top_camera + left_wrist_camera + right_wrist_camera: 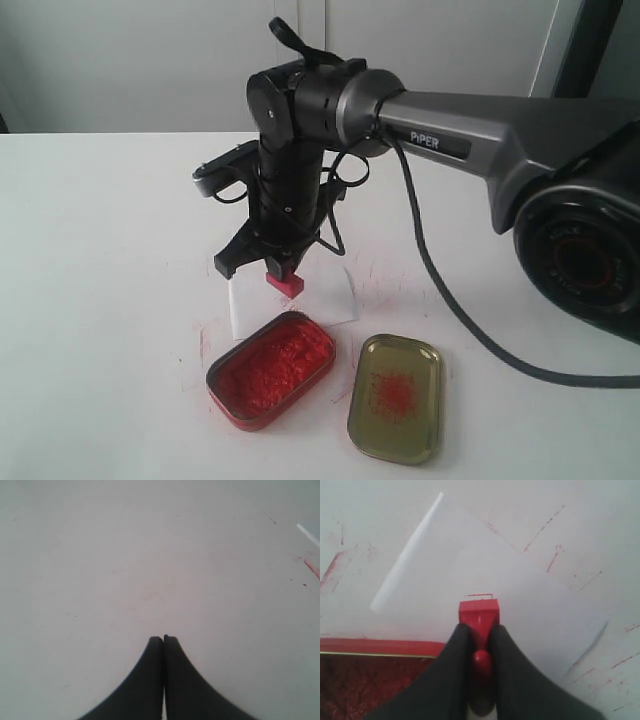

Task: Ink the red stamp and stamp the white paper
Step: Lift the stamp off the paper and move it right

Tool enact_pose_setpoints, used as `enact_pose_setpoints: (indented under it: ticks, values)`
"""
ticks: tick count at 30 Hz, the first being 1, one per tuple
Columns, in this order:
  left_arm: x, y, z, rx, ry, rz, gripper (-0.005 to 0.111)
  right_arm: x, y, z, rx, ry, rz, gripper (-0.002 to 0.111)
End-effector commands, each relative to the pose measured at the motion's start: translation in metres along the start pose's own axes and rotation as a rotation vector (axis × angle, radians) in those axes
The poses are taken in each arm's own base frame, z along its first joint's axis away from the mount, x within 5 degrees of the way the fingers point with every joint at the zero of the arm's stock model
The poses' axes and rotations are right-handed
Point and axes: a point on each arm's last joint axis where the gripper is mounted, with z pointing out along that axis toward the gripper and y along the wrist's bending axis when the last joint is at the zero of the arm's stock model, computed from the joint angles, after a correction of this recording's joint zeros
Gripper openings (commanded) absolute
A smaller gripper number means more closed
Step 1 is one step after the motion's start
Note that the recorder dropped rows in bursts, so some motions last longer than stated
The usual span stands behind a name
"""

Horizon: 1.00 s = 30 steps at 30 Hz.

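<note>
So, tin [233, 410] w/ red ink [272, 368]; R hand [480, 629] grips red stamp [479, 612].

The right gripper [281, 272] points downward, its jaws clamped on the red stamp [286, 284] over the white paper [338, 296]. A red-filled tin [270, 372] lies near the paper's front edge, with a red-smudged gold lid [396, 398] beside the tin.
</note>
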Motion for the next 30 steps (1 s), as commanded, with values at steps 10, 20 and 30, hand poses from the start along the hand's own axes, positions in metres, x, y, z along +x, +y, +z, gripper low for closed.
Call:
enact_pose_setpoints:
  ticks: [10, 20, 30]
  values:
    - [0.002, 0.0, 0.001, 0.002, -0.001, -0.013, 0.0, 0.001, -0.002, -0.014, 0.0, -0.016, 0.011, 0.0]
    - [0.002, 0.0, 0.001, 0.002, -0.001, -0.013, 0.0, 0.002, -0.002, -0.024, 0.001, -0.026, 0.01, 0.0]
    - [0.002, 0.0, 0.001, 0.002, -0.001, -0.013, 0.0, 0.019, -0.062, -0.066, -0.193, -0.097, 0.215, 0.0]
